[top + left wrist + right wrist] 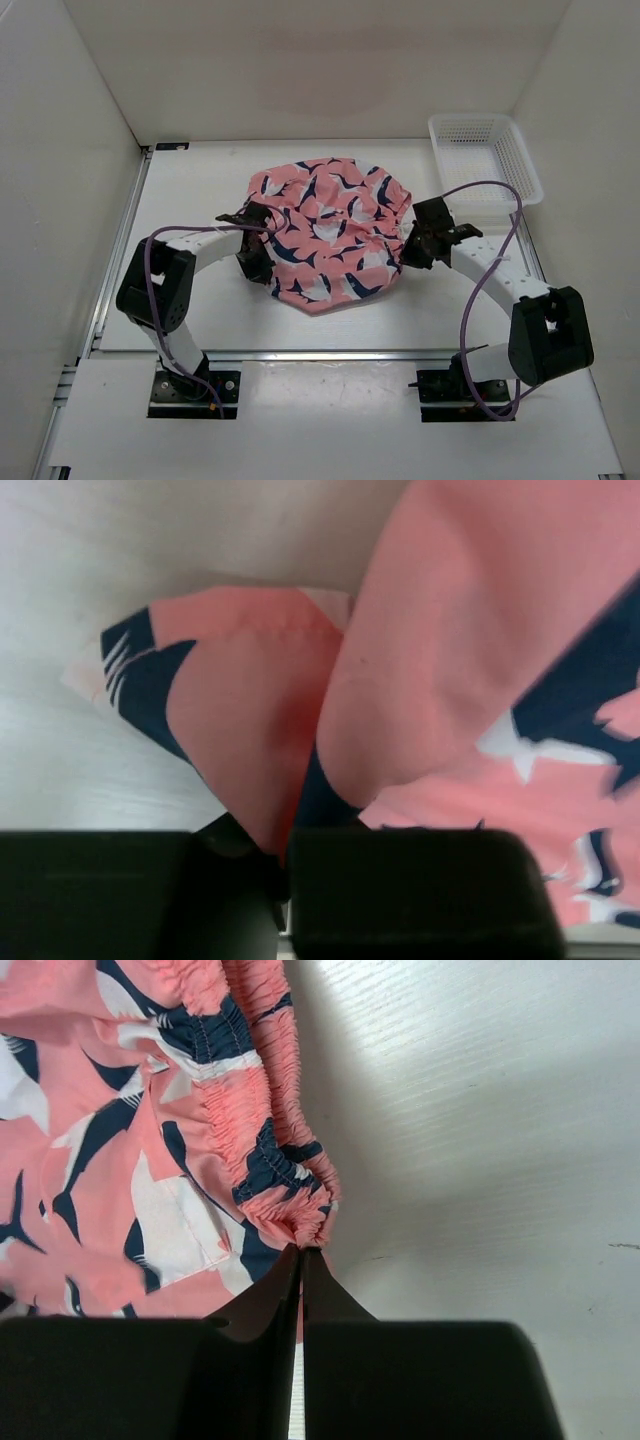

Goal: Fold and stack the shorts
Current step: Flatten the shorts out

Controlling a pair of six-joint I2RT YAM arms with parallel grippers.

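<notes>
— At the left gripper (283, 858), what is seen?
— Its two dark fingers (420, 895) are brought close together on a fold of the shorts (325, 235). Pink cloth is drawn down into the narrow gap between them. The pinch point itself is shadowed, so a grip is judged likely rather than certain.
— And on the right side?
— The right gripper (301, 1260) is pressed together, and the gathered elastic waistband (262, 1150) is bunched and nipped at its tips.
— Where are the shorts found?
— They are spread in a rumpled, rounded heap on the middle of the white worktop (400, 310), between the two grippers and held at the left and right edges. One corner with a navy patch is seen lying flat on the worktop beyond the left fingers.
— What else is noted?
— A white mesh basket (485, 160) is set at the far right corner, near the right gripper and apart from the shorts.
</notes>
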